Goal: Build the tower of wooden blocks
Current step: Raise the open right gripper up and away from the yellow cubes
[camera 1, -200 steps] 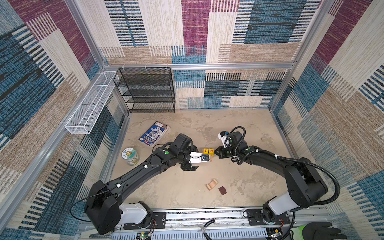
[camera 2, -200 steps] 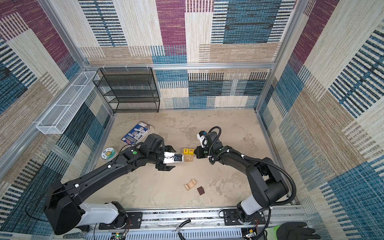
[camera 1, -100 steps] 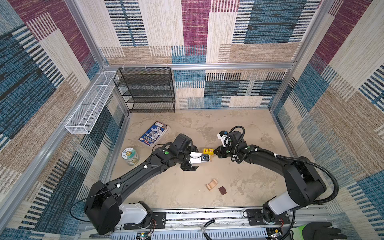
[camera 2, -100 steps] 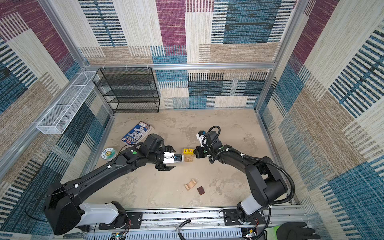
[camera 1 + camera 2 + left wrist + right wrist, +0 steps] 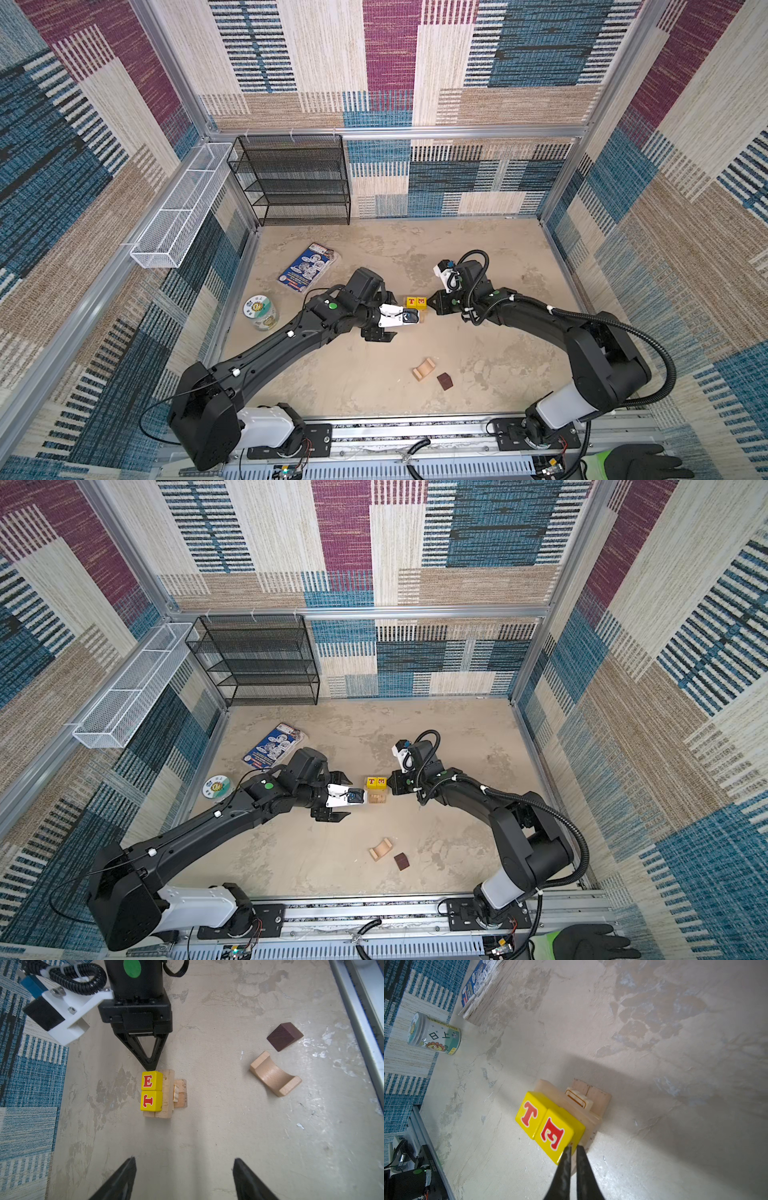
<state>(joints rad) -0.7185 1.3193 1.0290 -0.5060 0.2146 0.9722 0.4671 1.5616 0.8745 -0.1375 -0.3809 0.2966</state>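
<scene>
Right gripper [image 5: 573, 1150], closed empty, is touching E cube [image 5: 554, 1133]; left gripper [image 5: 184, 1167] is gaping, empty. Left wrist view, unlike right, is showing arch block [image 5: 274, 1074].

Entry: right gripper [image 5: 431, 302]. It is creeping slightly leftward in both top views, staying right beside the yellow E cube [image 5: 421, 301]. Its tips are right at that cube's near edge. Its wrist and cable loop [image 5: 473, 266] are shifting along with it.
</scene>
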